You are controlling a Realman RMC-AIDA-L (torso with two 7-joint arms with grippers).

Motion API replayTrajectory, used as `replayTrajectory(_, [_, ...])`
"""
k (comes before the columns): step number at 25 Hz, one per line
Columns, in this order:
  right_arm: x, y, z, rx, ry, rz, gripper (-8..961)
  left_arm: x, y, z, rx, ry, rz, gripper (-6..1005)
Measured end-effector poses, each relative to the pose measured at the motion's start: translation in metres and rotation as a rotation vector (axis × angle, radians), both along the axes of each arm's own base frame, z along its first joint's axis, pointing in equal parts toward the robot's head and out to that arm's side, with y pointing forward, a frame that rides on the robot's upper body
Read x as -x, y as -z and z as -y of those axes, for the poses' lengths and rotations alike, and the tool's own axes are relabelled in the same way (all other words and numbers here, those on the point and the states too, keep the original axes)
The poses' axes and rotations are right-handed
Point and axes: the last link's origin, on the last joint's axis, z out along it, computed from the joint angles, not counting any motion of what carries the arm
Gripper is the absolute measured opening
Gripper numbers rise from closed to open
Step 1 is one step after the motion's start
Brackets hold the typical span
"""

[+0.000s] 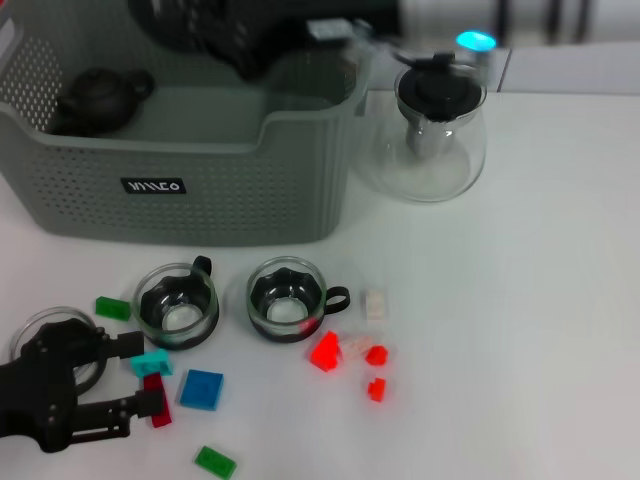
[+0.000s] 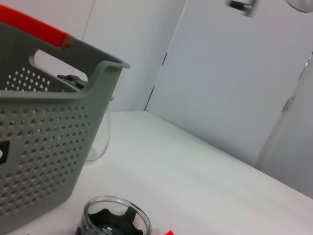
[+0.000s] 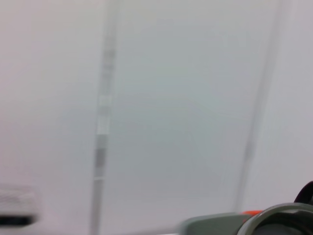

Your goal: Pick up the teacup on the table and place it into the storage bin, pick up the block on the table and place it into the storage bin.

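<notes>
left gripper [image 1: 135,375] at 7 o'clock, jaws apart beside teal block [image 1: 152,363] | right gripper [image 1: 250,40] over storage bin [image 1: 200,190] at 11, jaws unclear | teacups [image 1: 178,305] centre

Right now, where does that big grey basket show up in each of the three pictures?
Head view: the storage bin fills the upper left, standing on the table.
Left wrist view: its perforated wall and handle fill the left side.
Right wrist view: only a blurred grey rim at the bottom edge, probably the bin.
Shared landmark: the bin's orange rim clip.
</notes>
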Motion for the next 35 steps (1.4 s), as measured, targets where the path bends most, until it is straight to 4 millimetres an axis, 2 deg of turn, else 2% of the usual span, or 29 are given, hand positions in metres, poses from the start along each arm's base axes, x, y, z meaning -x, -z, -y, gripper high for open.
replayTrajectory(6, [0.033,0.046,-0.048,-0.111,0.17,0.107,59,0.0,0.002,-0.003,-0.003,-0.011,0.0,808])
replayTrajectory(9, [0.034,0.062,-0.076,-0.156,0.306,0.177,59,0.0,0.004,-0.003,-0.001,-0.014,0.008,808])
replayTrajectory(12, [0.031,0.068,-0.091,-0.214,0.379,0.209,59,0.0,0.004,-0.003,0.0,-0.016,0.011,808])
replayTrajectory(16, [0.025,0.073,-0.095,-0.236,0.424,0.223,58,-0.002,0.004,-0.005,0.007,-0.026,0.019,808])
replayTrajectory(29, [-0.023,0.078,-0.094,-0.223,0.517,0.297,60,-0.003,0.005,-0.005,0.02,-0.026,0.024,807])
replayTrajectory(35, [-0.027,0.083,-0.088,-0.196,0.491,0.337,61,-0.003,0.005,-0.005,0.02,-0.026,0.025,806])
